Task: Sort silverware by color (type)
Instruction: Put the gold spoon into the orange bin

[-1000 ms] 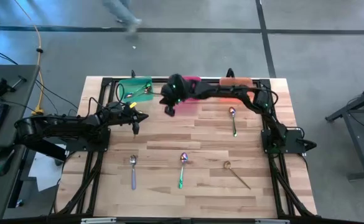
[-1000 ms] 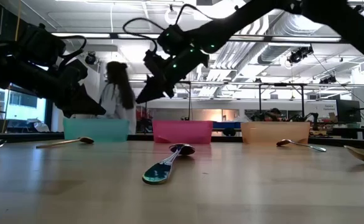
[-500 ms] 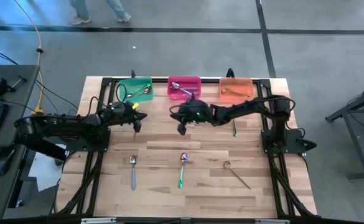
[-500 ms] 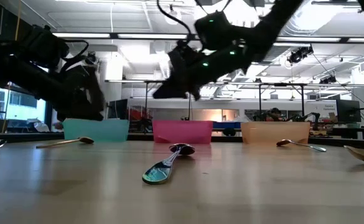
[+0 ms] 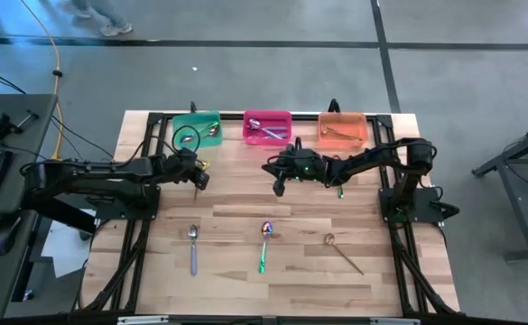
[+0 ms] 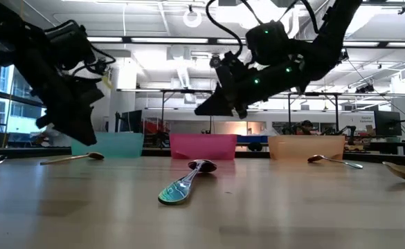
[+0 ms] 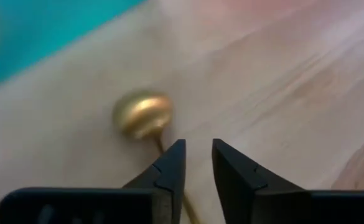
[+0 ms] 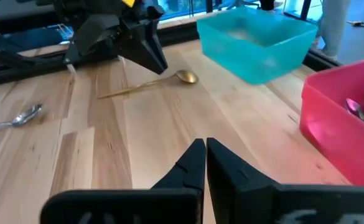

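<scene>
A gold-bronze spoon (image 8: pixel 150 83) lies flat near the teal bin (image 5: pixel 197 129), its bowl (image 7: pixel 141 115) toward the bin. My left gripper (image 7: pixel 199 165) hovers just over its handle, pointing down, narrowly open, with the handle running under the gap. My right gripper (image 8: pixel 205 155) is shut and empty above the table's middle (image 5: pixel 279 185), in front of the pink bin (image 5: pixel 267 127). Lying flat on the near half of the table are a lavender spoon (image 5: pixel 193 246), a green spoon (image 5: pixel 264 244) and a gold-bronze spoon (image 5: pixel 343 253). Another green spoon (image 5: pixel 339 188) lies partly under the right arm.
Teal, pink and orange bins (image 5: pixel 342 129) stand in a row along the far edge, each holding spoons. A black frame rail runs along the table's left and right sides. Bare wood lies between the two grippers and the near spoons.
My right gripper has swung from above the pink bin toward the near edge and a little right, coming over the table's middle. My left gripper has tipped downward and lowered toward the gold-bronze spoon. The spoons on the table have stayed where they were.
</scene>
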Robot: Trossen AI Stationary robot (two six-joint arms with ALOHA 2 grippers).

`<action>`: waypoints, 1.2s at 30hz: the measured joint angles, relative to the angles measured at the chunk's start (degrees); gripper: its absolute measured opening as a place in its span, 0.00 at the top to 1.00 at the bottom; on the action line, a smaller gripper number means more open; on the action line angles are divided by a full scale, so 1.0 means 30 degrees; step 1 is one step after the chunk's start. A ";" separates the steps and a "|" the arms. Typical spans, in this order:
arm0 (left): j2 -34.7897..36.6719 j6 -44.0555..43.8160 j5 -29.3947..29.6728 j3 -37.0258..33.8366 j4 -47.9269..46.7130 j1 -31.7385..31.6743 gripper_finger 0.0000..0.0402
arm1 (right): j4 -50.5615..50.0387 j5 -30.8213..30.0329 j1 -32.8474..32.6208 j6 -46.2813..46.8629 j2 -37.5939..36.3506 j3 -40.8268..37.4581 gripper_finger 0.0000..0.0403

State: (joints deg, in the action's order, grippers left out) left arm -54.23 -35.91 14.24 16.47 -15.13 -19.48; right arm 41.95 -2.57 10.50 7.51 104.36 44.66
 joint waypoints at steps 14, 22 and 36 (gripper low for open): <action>-0.3294 -0.2159 0.1005 0.0000 0.1210 0.0551 0.74 | 0.1037 -0.0003 0.0000 -0.0219 0.0015 -0.0609 1.00; -0.4876 -0.1311 0.1163 0.0058 0.2188 0.0502 0.80 | 0.1184 -0.0007 0.0000 -0.0219 0.0029 -0.0609 1.00; -0.4319 0.1743 -0.2373 -0.0058 0.5796 0.0552 0.99 | 0.1241 -0.0007 -0.0007 -0.0153 0.0036 -0.0609 1.00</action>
State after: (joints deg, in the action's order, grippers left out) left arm -67.19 -30.69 7.12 16.29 2.26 -17.82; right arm 45.67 -2.59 10.48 7.05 104.47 42.83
